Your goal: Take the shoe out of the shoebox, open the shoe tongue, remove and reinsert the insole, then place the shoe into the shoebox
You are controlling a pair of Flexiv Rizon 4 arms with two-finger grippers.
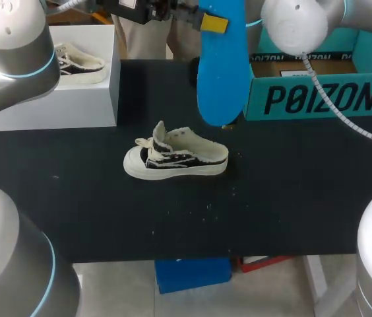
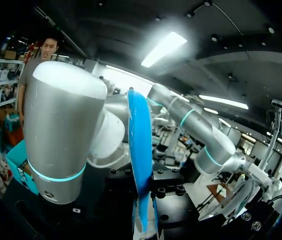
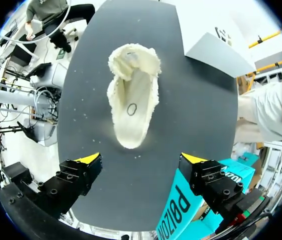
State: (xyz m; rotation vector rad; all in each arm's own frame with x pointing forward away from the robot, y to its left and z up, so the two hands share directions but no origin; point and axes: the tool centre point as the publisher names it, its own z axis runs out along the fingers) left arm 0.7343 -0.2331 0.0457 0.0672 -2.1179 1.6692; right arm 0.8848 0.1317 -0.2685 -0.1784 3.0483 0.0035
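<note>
- The left gripper (image 1: 213,23) clenches the blue insole (image 1: 220,72) near its upper end, and the insole hangs upright above the black table (image 1: 285,198).
- The right gripper (image 3: 141,160) hangs over the shoe (image 3: 132,100), fingers spread wide, touching nothing.
- The shoe stands mid-table, tongue raised, outside the teal shoebox (image 1: 318,92) at the far right.
</note>
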